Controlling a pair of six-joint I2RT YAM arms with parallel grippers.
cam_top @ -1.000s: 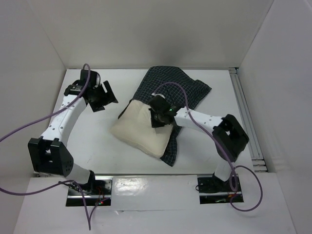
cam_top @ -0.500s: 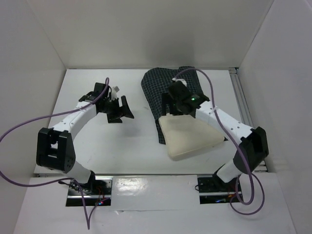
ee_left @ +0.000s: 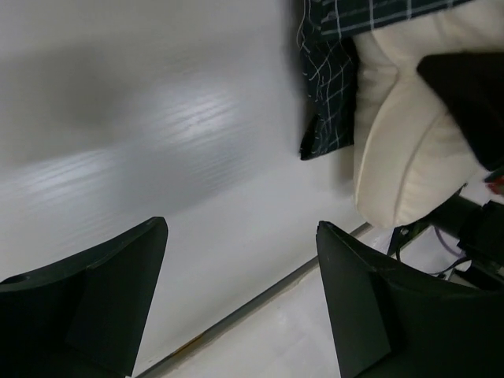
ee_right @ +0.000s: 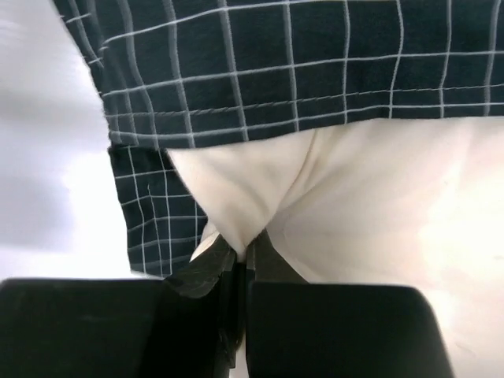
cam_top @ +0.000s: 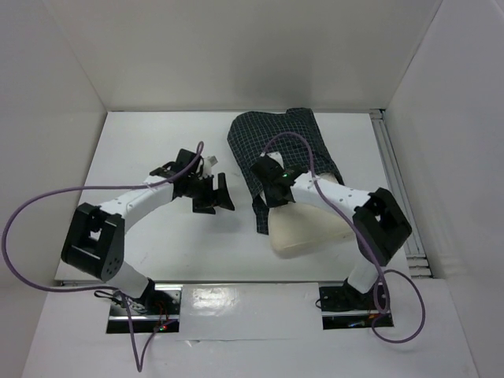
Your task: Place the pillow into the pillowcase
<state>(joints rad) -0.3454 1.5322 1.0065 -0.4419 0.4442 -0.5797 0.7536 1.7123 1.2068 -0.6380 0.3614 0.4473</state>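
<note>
The cream pillow (cam_top: 311, 228) lies at the right front of the table, its far end on and partly under the dark checked pillowcase (cam_top: 276, 142). My right gripper (cam_top: 270, 201) is shut on a pinch of the pillow's fabric at its left far corner. The right wrist view shows this pinch at the gripper (ee_right: 246, 256), with the pillow (ee_right: 378, 205) below the pillowcase hem (ee_right: 276, 63). My left gripper (cam_top: 216, 197) is open and empty above bare table, left of the pillow. The left wrist view shows the gripper (ee_left: 240, 260) apart from the pillow (ee_left: 402, 157) and pillowcase (ee_left: 327, 94).
White walls close in the table on three sides. A metal rail (cam_top: 391, 173) runs along the right edge. The table's front edge (ee_left: 260, 303) shows below the left gripper. Purple cables loop over both arms.
The pillow has been dragged from the table's middle to the right front, and the pillowcase shifted with it. My right gripper moved right, having let go of the pillow and pinched it anew. My left gripper moved right toward the pillow.
</note>
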